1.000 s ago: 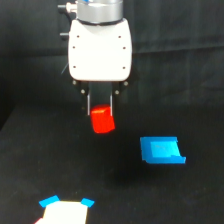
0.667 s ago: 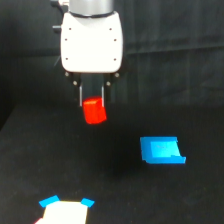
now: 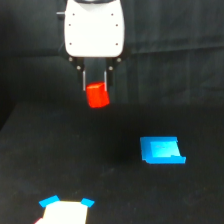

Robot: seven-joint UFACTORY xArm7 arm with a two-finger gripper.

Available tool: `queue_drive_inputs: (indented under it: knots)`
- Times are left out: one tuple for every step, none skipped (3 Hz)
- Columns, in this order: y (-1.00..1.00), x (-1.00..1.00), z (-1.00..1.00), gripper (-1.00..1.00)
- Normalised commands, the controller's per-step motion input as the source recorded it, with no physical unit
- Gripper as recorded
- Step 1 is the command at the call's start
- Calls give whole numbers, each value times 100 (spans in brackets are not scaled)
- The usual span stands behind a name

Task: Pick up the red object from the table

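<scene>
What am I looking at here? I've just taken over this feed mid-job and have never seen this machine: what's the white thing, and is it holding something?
There is one view, from a camera off the arm that looks across the table, a plain black surface. The white box at the top is the end of a robot arm. Below it hangs its hand, two thin fingers pointing down. They are shut on the red object, a small stubby block, which hangs in the air above the table. On the table, at the view's right, lies a flat blue piece. At the bottom edge is a white thing with blue corners, cut off by the frame; I can't tell what it is.
</scene>
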Motion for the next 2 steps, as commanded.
queue_drive_inputs:
  knots:
    - [-52,100,4,-93]
    - [-33,-70,-5,-70]
